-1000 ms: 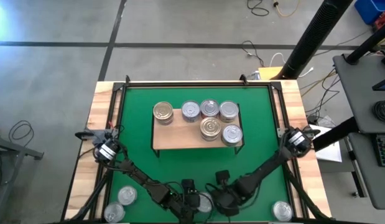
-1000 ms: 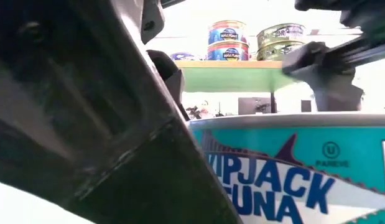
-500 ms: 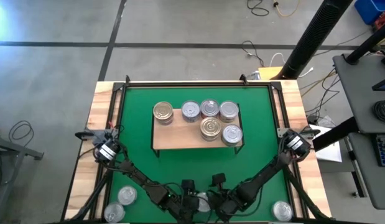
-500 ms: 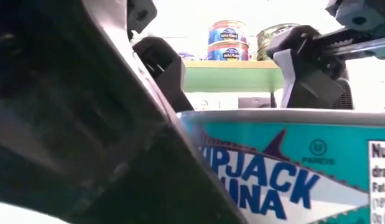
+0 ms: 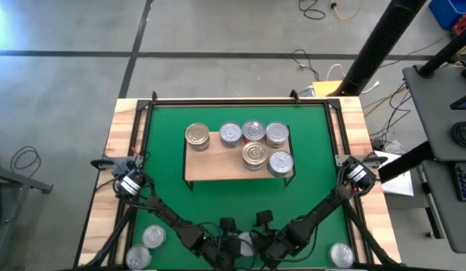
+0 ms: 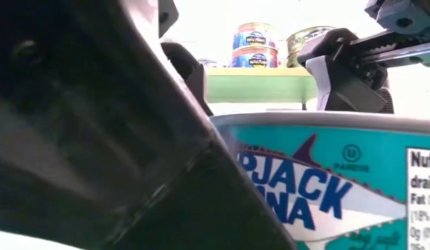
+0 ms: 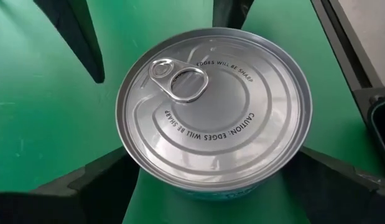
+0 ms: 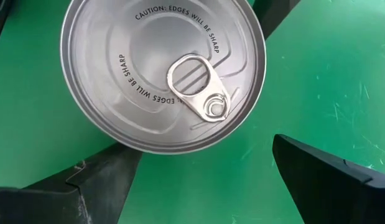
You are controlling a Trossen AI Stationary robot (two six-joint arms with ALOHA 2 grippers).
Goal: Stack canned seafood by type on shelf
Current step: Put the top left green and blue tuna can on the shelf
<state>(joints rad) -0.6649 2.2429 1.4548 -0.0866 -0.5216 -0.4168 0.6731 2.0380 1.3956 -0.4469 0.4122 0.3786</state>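
A silver tin with a pull-ring lid and a teal skipjack tuna label [image 7: 214,112] sits near the middle of the mat's near edge [image 5: 246,245] and fills the low view [image 6: 326,180]. My left gripper [image 7: 214,168] is open at it. My right gripper [image 8: 204,165] is open just right of the tin [image 8: 161,68], one finger close under its rim and the other well apart on the mat. The wooden shelf [image 5: 217,169] carries several tins, some of them stacked [image 6: 253,45]. My left gripper is open by the tin's side wall, with its two fingers [image 7: 99,183] apart, one on each side just below the lid's rim [image 7: 133,165]. The fingers come down slanting from the near-left side. The tin stays upright; its base is out of sight.
Two loose tins lie at the mat's near left corner [image 5: 153,236] and one at the near right corner [image 5: 342,254]. Green mat shows between the shelf and both grippers [image 5: 240,203]. A black frame borders the mat [image 5: 240,101].
My right gripper has moved sideways, closing in on the tin from the right. In the low view the tin's label has shifted sideways and grown slightly smaller, and the left arm has shifted with it.
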